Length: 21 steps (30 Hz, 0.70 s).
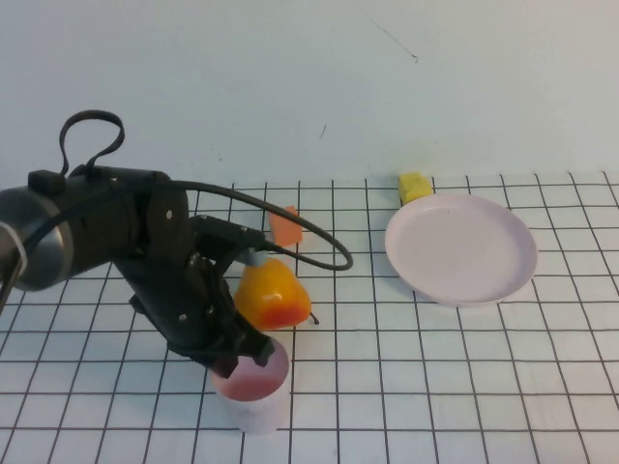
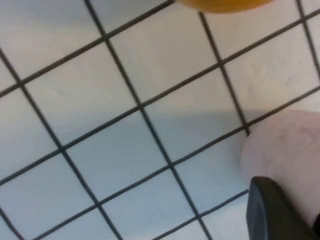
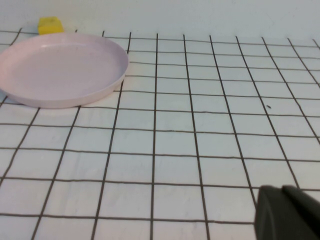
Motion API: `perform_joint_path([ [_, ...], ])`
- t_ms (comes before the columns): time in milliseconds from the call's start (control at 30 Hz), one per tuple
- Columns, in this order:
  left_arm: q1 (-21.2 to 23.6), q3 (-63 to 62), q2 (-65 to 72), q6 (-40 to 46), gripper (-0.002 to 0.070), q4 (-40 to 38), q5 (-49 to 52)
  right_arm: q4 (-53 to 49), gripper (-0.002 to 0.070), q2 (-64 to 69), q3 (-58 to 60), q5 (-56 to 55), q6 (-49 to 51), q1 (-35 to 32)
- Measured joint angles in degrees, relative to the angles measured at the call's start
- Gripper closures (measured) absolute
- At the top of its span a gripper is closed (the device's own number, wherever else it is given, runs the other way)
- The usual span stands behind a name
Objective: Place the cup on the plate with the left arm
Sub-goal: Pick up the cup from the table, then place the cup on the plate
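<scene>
The pale pink cup (image 1: pixel 253 389) stands upright near the table's front, left of centre. My left gripper (image 1: pixel 242 358) reaches down onto the cup's back-left rim. In the left wrist view one black finger (image 2: pixel 272 212) lies against the outside of the cup wall (image 2: pixel 290 145), and the other shows only as a dark corner past the wall, so the jaws pinch the wall. The large pale pink plate (image 1: pixel 460 248) lies empty at the back right, far from the cup; it also shows in the right wrist view (image 3: pixel 60 67). My right gripper (image 3: pixel 286 212) hovers low over the table, fingers together.
An orange-yellow pear (image 1: pixel 271 295) lies just behind the cup, clear of the left arm; its edge shows in the left wrist view (image 2: pixel 225 4). An orange block (image 1: pixel 285 227) lies behind the pear. A yellow block (image 1: pixel 414 186) sits at the plate's far-left rim.
</scene>
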Motion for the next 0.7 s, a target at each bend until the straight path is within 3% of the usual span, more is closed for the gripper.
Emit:
perform_joint_path([
  [400,-12.9,-23.3,4.5,0.2,0.0666,-1.2,2.9,0.0,0.0678,0.0,0.0,0.0,0.0,0.0],
  [700,-15.1,-53.7,25.8,-3.5,0.0666,1.3,3.5,0.0,0.0678,0.0,0.0,0.0,0.0,0.0],
])
